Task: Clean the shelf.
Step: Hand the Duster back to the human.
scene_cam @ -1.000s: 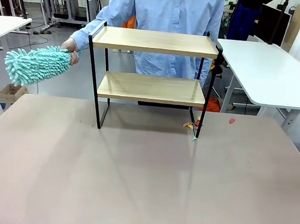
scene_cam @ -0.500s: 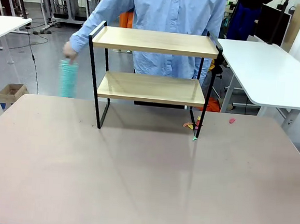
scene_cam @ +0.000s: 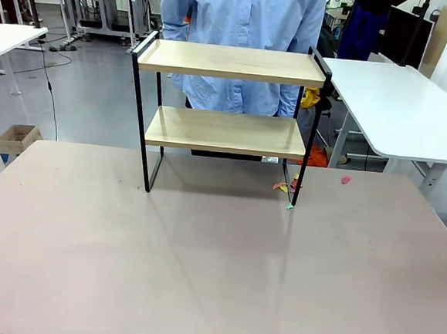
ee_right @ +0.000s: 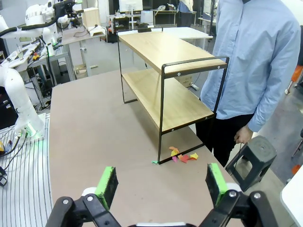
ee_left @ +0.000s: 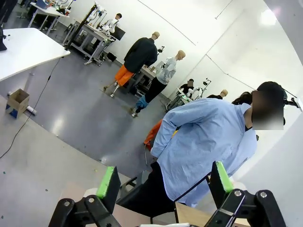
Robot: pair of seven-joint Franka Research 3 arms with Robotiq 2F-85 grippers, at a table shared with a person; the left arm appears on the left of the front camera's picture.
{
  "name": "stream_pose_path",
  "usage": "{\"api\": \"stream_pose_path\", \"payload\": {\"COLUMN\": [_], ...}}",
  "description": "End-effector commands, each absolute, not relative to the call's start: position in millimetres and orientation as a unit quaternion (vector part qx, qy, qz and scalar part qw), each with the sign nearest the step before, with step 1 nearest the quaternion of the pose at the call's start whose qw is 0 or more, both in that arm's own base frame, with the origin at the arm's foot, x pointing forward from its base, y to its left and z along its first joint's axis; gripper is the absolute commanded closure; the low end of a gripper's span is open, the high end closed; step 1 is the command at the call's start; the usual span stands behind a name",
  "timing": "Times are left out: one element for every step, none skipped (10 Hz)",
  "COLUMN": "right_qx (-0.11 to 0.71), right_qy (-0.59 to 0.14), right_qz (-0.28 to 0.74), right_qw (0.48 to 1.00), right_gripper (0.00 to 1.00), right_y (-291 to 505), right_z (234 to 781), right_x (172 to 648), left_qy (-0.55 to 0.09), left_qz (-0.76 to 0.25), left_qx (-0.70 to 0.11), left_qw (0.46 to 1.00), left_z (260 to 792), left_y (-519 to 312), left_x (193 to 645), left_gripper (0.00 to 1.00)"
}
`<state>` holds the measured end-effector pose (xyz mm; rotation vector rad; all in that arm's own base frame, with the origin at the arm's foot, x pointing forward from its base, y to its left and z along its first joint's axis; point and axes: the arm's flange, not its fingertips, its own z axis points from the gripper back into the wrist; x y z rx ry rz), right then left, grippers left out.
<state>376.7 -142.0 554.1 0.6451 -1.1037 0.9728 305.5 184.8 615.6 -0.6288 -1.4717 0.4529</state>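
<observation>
The shelf (scene_cam: pixel 232 63) stands at the far side of the table, two bare light wooden boards in a black frame; the right wrist view shows the shelf (ee_right: pixel 165 52) from its end. A person in a light blue shirt (scene_cam: pixel 243 14) stands right behind it, arms down. Small coloured scraps (scene_cam: pixel 286 187) lie by its right front leg, the same scraps (ee_right: pixel 182 156) showing in the right wrist view. My left gripper (ee_left: pixel 164 182) is open, high up, aimed past the person (ee_left: pixel 208 142). My right gripper (ee_right: pixel 161 182) is open above the table, well short of the shelf.
A brown table (scene_cam: pixel 200 266) spreads in front of the shelf. A pink scrap (scene_cam: pixel 346 179) lies at the far right of it. White tables (scene_cam: pixel 399 103) stand to the right and left. A black stool (ee_right: pixel 251 158) sits beside the person.
The person held a teal fluffy duster out to the left of the shelf, swung it down, and now it is out of sight with the arm lowered behind the shelf.
</observation>
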Motion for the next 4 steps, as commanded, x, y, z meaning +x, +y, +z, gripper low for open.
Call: {"api": "stream_pose_path", "payload": {"right_qx": [0.289,0.289,0.289,0.289], "right_qy": [-0.499,-0.499,-0.499,-0.499], "right_qz": [0.437,0.437,0.437,0.437], "right_qw": [0.690,0.690,0.690,0.690], "right_gripper": [0.00,0.00,0.00,0.00], "right_y": [-142.9,-142.9,-142.9,-142.9], "right_z": [556.9,556.9,556.9,556.9], "right_x": [377.7,377.7,377.7,377.7], "left_qy": [-0.655,-0.655,-0.655,-0.655], "left_qz": [0.200,0.200,0.200,0.200], "left_qx": [-0.282,-0.282,-0.282,-0.282], "left_qw": [0.672,0.672,0.672,0.672], "left_z": [616.9,616.9,616.9,616.9], "left_y": [183.9,183.9,183.9,183.9], "left_x": [305.1,305.1,305.1,305.1], "left_gripper": [0.00,0.00,0.00,0.00]}}
